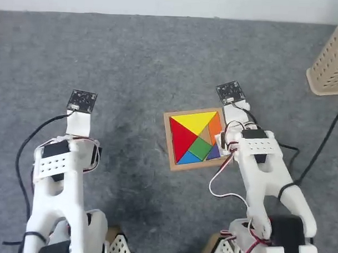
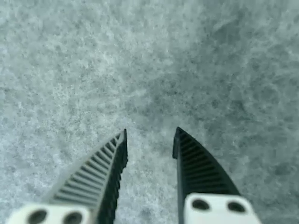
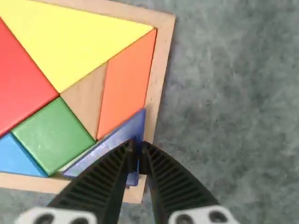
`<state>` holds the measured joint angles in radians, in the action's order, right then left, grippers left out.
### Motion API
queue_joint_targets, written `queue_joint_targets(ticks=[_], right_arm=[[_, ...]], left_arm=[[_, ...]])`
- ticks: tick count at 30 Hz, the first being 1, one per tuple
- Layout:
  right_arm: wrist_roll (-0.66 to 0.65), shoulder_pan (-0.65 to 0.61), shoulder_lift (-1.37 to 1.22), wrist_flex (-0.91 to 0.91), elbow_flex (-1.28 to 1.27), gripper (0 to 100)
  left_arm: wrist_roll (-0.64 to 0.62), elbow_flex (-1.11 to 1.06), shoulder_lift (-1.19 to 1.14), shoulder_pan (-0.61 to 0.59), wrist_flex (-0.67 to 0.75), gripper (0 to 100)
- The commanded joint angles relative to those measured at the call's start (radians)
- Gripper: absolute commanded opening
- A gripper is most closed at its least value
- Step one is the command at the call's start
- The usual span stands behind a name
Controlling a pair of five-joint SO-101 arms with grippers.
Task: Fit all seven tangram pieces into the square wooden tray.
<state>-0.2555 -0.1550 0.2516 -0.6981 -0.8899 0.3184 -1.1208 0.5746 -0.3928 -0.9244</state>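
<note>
Right tool (image 3: 137, 147) sits nearest, its two fingers pinched together on the thin edge of the purple piece (image 3: 117, 140). That piece is not yet flat: it tilts up out of its corner slot, with one tip riding over the tray (image 3: 161, 70) rim just beside the tool. Directly beyond the fingertips lie the green square (image 3: 51, 140) and the orange piece (image 3: 126, 84), both seated flush, with the blue piece (image 3: 14, 158) off to the side of the green one. Between green and orange is a wood-toned triangle (image 3: 86, 100); whether it is a plain piece or bare tray floor I cannot tell. Farthest from the tool, the yellow triangle (image 3: 79, 42) and the red triangle (image 3: 18, 79) fill the rest of the tray, edges tight together.

By my reading, the task is nearly finished, and only the purple piece needs pressing down level. Left tool (image 2: 149, 135) hangs with its fingers apart over the grey counter (image 2: 70, 56), well apart from the tray.
</note>
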Motion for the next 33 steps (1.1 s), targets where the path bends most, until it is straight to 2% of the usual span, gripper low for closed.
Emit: queue_joint_targets(ticks=[1, 6, 9, 13, 20, 24, 28, 33], right_arm=[[-0.014, -0.042, 0.004, 0.022, -0.006, 0.6], [-0.009, -0.027, 0.016, 0.021, -0.008, 0.6], [0.006, 0.039, 0.044, 0.022, -0.003, 0.6], [0.117, 0.104, 0.105, 0.045, -0.015, 0.6], [0.031, -0.041, 0.119, 0.13, -0.117, 0.6], [0.032, -0.013, 0.186, 0.082, -0.121, 0.6], [0.097, 0.027, 0.315, 0.087, -0.183, 0.6], [0.098, -0.007, 0.447, 0.143, -0.29, 0.6]], left_arm=[[-0.008, 0.001, 0.0, 0.017, 0.015, 15], [-0.006, -0.019, 0.002, 0.063, 0.017, 15], [-0.006, -0.022, 0.0, 0.069, 0.017, 15], [-0.006, -0.022, 0.0, 0.071, 0.017, 15], [-0.006, -0.028, 0.0, 0.072, 0.035, 15], [-0.011, -0.07, 0.028, 0.064, 0.126, 15], [-0.029, -0.13, 0.176, 0.066, 0.123, 15], [-0.052, -0.268, 0.466, 0.071, 0.123, 15]])
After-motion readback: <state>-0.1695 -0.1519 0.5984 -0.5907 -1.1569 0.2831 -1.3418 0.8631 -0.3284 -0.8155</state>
